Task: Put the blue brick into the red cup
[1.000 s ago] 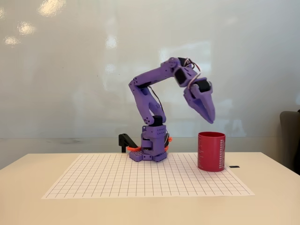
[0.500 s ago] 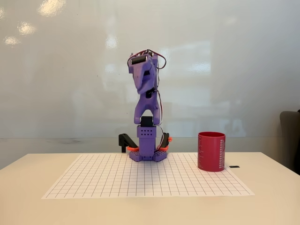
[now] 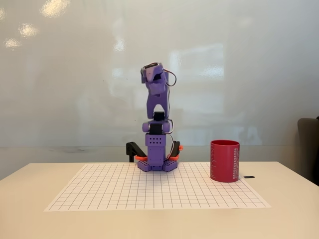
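Pincer state first: from the fixed view I cannot tell whether it is open or closed, nor whether it holds anything, because the purple arm [image 3: 155, 124] is folded upright over its base [image 3: 158, 162] and faces the camera end-on, with the fingers lost among the upper links. The red cup [image 3: 225, 161] stands upright on the right part of the grid mat [image 3: 124, 191], well apart from the base. I cannot make out the blue brick anywhere on the mat; it may sit inside the cup (the wall hides the interior).

Risks, as I judge them:
- Declaring the task finished unverified; cause: no sight into the cup.
- Knocking the cup over on any further reach; cause: a tall, light cup standing within the arm's sweep.
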